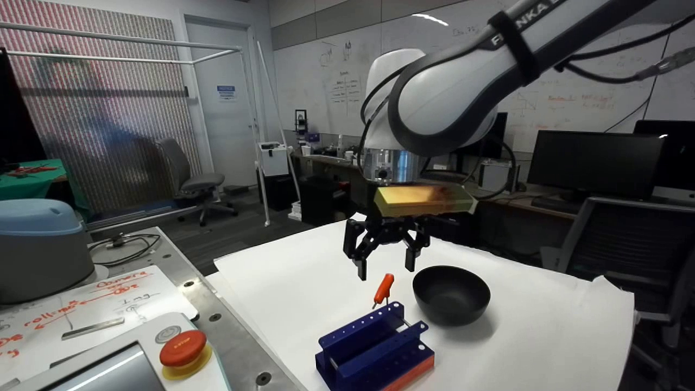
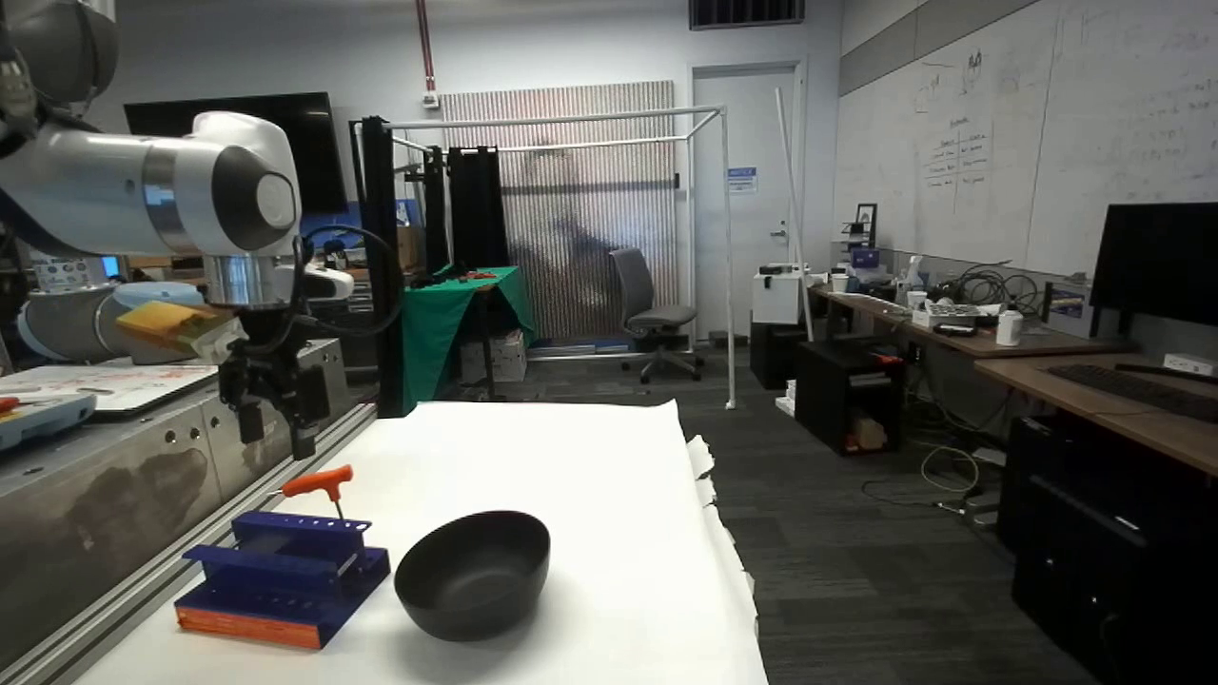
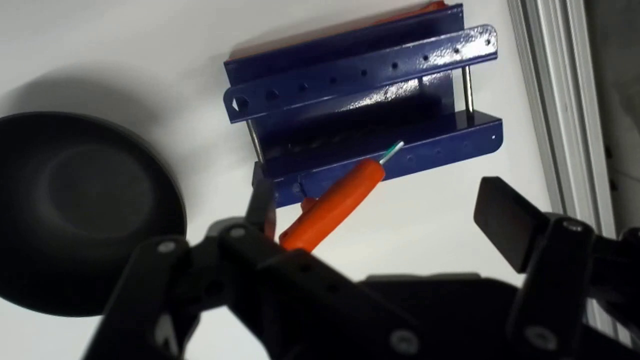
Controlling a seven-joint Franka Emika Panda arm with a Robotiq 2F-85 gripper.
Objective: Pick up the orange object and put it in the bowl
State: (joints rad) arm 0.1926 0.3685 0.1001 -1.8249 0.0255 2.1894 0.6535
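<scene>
From here the job looks barely begun: the hand (image 1: 386, 266) hovers, spread wide and gripping nothing, above the orange tool (image 1: 384, 289), which appears slotted in the blue rack (image 1: 381, 353) near the empty bowl (image 1: 452, 298), so lifting and placing both remain.

Onto white-covered table (image 1: 543, 320) in an exterior view | carrying black bowl (image 1: 450, 297), right of centre | and blue rack (image 1: 380, 350), bottom centre

Bright orange on T-handle (image 3: 334, 206). Plain black on bowl (image 2: 473, 585) and gripper (image 1: 386, 265). Deep blue on rack (image 1: 376, 353), dotted in rows, orange-red along one edge. Plain white across tabletop (image 2: 590, 476).
</scene>
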